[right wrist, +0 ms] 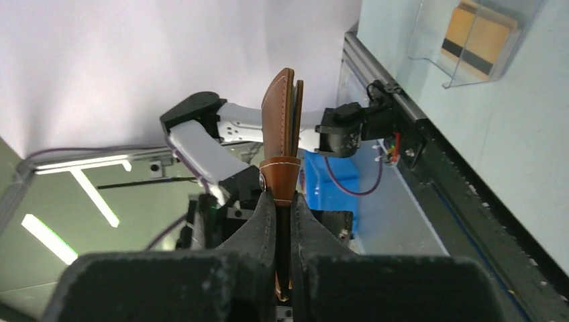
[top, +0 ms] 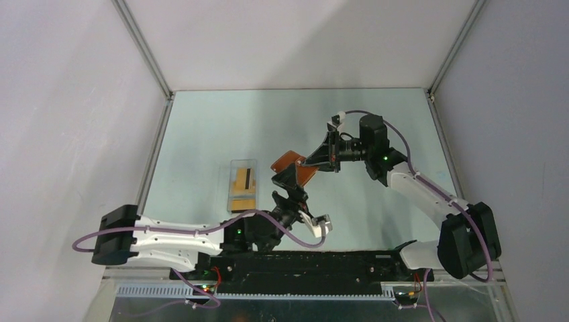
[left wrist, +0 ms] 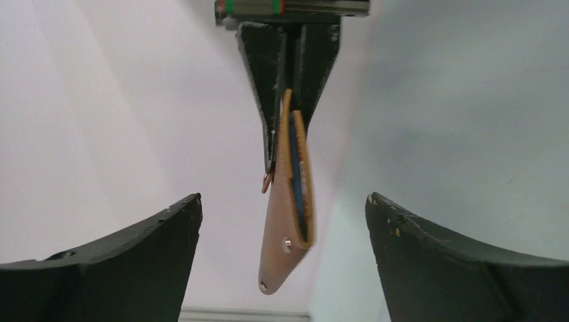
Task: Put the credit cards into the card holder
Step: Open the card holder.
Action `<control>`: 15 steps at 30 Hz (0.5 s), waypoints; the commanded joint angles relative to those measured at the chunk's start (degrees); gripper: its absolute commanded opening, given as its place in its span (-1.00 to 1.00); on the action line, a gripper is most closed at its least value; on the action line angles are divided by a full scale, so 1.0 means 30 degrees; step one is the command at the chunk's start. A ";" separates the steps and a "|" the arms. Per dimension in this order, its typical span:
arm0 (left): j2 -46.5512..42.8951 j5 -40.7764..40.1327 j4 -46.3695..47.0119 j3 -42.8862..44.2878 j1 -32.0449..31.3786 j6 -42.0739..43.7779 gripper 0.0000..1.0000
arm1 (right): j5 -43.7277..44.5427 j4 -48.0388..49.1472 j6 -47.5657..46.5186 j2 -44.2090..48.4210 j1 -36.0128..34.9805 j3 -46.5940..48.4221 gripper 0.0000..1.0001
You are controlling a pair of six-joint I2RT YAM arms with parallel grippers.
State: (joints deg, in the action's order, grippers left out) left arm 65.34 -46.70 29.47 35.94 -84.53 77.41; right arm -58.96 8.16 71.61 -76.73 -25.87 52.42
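Right gripper (right wrist: 284, 209) pinches smooth brown leather card holder (right wrist: 280, 111), held aloft, edge-on, stitched snap tab showing. Left gripper (left wrist: 283, 201) spread wide, not touching it. Flat yellow-tan credit cards (top: 244, 182) lie in clear rectangular box (top: 243, 163).

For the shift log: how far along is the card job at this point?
Done: card holder is lifted off the table, pinched by the shut right gripper. In hand: left gripper stands open facing it, not touching. Left: the credit cards lie in the clear plastic box; none shows in the holder.
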 commanded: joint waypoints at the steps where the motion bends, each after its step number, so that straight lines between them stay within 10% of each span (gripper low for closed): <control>1: -0.0105 -0.1544 0.0978 0.1397 -0.0006 -0.5998 0.97 | 0.0481 -0.3985 -0.4391 0.1455 0.0493 0.1383 -1.00; 7: -0.1900 0.0009 -0.3190 0.2233 0.0630 -1.8045 0.99 | 0.0786 -0.8305 -1.0214 0.3309 0.2254 0.1393 -1.00; 15: -0.5117 1.1245 -0.6746 0.1390 0.7523 -3.8396 0.99 | -0.1075 -1.1135 -1.3925 0.6399 0.5433 0.0303 -1.00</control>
State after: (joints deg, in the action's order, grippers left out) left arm 53.43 -34.52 13.63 40.53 -72.40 3.55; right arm -57.80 -22.06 37.10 -62.06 -12.12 54.06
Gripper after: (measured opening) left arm 0.996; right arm 0.040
